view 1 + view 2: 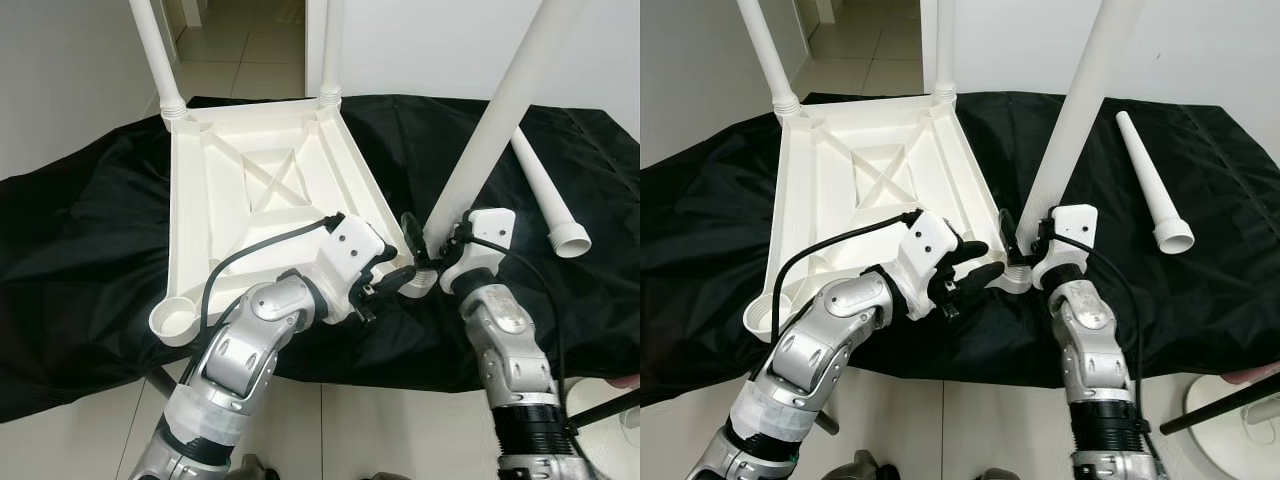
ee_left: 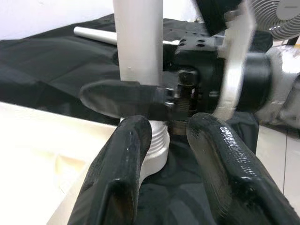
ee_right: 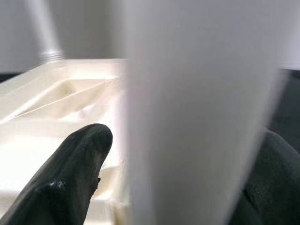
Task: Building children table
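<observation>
Right pincer (image 1: 1025, 250) is open around the leg (image 1: 1070, 120); left pincer (image 2: 164, 154) gapes beside its threaded base.

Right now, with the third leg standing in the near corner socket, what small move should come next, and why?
Probably twist the leg down with the right tool, which is open around it just above the threaded base. In the left wrist view threads still show above the socket, so it looks unseated. The left tool, open beside that corner, could steady the tabletop.
</observation>
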Tool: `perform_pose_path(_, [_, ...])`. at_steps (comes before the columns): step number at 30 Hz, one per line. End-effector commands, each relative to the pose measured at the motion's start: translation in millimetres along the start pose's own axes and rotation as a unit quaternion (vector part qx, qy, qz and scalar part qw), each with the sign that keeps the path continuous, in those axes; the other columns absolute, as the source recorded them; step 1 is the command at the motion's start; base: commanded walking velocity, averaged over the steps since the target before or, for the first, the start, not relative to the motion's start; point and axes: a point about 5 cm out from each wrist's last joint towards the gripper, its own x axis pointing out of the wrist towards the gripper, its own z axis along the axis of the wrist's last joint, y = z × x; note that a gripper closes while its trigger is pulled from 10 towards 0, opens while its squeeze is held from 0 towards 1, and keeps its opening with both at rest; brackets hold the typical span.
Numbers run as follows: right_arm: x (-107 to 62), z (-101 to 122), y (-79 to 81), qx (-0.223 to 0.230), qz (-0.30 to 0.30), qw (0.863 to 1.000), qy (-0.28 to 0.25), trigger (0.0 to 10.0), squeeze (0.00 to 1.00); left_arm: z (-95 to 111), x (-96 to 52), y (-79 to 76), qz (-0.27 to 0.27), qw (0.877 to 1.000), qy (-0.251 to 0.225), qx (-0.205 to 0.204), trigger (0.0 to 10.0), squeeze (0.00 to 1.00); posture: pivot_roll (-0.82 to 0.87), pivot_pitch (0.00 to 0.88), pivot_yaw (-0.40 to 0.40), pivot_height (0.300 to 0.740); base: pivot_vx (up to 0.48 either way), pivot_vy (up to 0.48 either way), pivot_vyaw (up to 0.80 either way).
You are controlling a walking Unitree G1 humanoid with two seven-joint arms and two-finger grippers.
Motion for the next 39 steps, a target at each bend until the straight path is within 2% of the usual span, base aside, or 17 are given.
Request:
perform_pose_path(1, [-1.8, -6.1, -2.6, -0.006, 0.064, 0.998, 0.012, 10.0, 0.00, -4.8, -0.7, 3.1, 0.022, 0.999, 0.022, 0.006, 10.0, 0.00, -0.05, 0.000, 0.045, 0.740, 0.000, 0.000, 0.00])
perform_pose_path(8, [1.5, -11.1, -10.9, -0.032, 0.114, 0.992, 0.031, 10.0, 0.00, -12.4, -1.4, -0.1, 0.006, 0.999, 0.040, 0.011, 10.0, 0.00, -0.05, 0.000, 0.054, 0.740, 0.000, 0.000, 0.00])
perform_pose_path(9, [5.6, -16.3, -16.8, -0.047, 0.131, 0.989, 0.051, 10.0, 0.00, -21.7, -1.0, -0.1, 0.007, 0.998, 0.056, 0.005, 10.0, 0.00, -0.05, 0.000, 0.053, 0.740, 0.000, 0.000, 0.00])
perform_pose_path(11, [7.8, -18.4, -19.7, -0.053, 0.133, 0.988, 0.059, 10.0, 0.00, -28.2, -0.9, 0.7, 0.013, 0.998, 0.066, 0.008, 10.0, 0.00, -0.05, 0.000, 0.053, 0.740, 0.000, 0.000, 0.00])
perform_pose_path(21, [11.6, -20.0, -32.1, -0.063, 0.157, 0.983, 0.069, 10.0, 0.00, -35.1, 2.3, 2.4, 0.035, 0.997, 0.072, -0.006, 10.0, 0.00, -0.04, 0.000, 0.049, 0.740, 0.000, 0.000, 0.00])
perform_pose_path(22, [11.8, -20.1, -32.8, -0.064, 0.158, 0.983, 0.070, 9.1, 0.00, -34.5, 2.3, 2.1, 0.035, 0.997, 0.071, -0.005, 10.0, 0.00, -0.04, 0.000, 0.049, 0.740, 0.000, 0.000, 0.00])
perform_pose_path(25, [12.8, -21.0, -34.3, -0.066, 0.164, 0.982, 0.069, 9.1, 0.00, -34.2, 2.3, 1.9, 0.034, 0.997, 0.070, -0.003, 10.0, 0.00, -0.04, 0.000, 0.049, 0.740, 0.000, 0.000, 0.00])
perform_pose_path(26, [13.3, -22.3, -35.2, -0.067, 0.166, 0.981, 0.070, 3.8, 0.00, -34.5, 2.5, 2.4, 0.034, 0.997, 0.070, -0.001, 10.0, 0.00, -0.04, 0.000, 0.049, 0.740, 0.000, 0.000, 0.00])
perform_pose_path(27, [13.2, -25.1, -36.4, -0.064, 0.169, 0.981, 0.075, 0.0, 0.00, -33.9, 2.8, 3.7, 0.035, 0.997, 0.068, 0.002, 10.0, 0.00, -0.04, 0.000, 0.047, 0.740, 0.000, 0.000, 0.00])
perform_pose_path(33, [10.5, -30.2, -36.0, -0.055, 0.169, 0.980, 0.085, 0.0, 0.00, -31.1, 3.6, 6.2, 0.039, 0.997, 0.064, 0.006, 10.0, 0.00, -0.04, 0.000, 0.042, 0.740, 0.000, 0.000, 0.00])
perform_pose_path(34, [9.2, -33.5, -36.5, -0.051, 0.161, 0.982, 0.089, 0.6, 0.00, -30.2, 4.0, 7.0, 0.042, 0.997, 0.062, 0.007, 10.0, 0.00, -0.04, 0.000, 0.036, 0.740, 0.000, 0.000, 0.00])
perform_pose_path(35, [9.2, -33.5, -36.5, -0.051, 0.161, 0.982, 0.089, 0.6, 0.00, -30.2, 4.0, 7.0, 0.042, 0.997, 0.062, 0.007, 10.0, 0.00, -0.04, 0.000, 0.036, 0.740, 0.000, 0.000, 0.00])
perform_pose_path(36, [7.8, -37.0, -36.8, -0.050, 0.153, 0.982, 0.095, 4.6, 0.00, -29.4, 4.2, 7.4, 0.044, 0.997, 0.060, 0.008, 10.0, 0.00, -0.04, 0.000, 0.033, 0.740, 0.000, 0.000, 0.00])
perform_pose_path(37, [7.8, -37.0, -36.8, -0.050, 0.153, 0.982, 0.095, 4.6, 0.00, -29.4, 4.2, 7.4, 0.044, 0.997, 0.060, 0.008, 10.0, 0.00, -0.04, 0.000, 0.033, 0.740, 0.000, 0.000, 0.00])
perform_pose_path(38, [6.2, -40.7, -36.5, -0.045, 0.146, 0.983, 0.099, 10.0, 0.00, -28.6, 4.3, 7.3, 0.045, 0.997, 0.058, 0.009, 10.0, 0.00, -0.04, 0.000, 0.031, 0.740, 0.000, 0.000, 0.00])
perform_pose_path(39, [4.7, -44.3, -35.2, -0.038, 0.139, 0.984, 0.103, 10.0, 0.00, -28.0, 4.3, 7.3, 0.046, 0.997, 0.056, 0.009, 10.0, 0.00, -0.04, 0.000, 0.031, 0.740, 0.000, 0.000, 0.00])
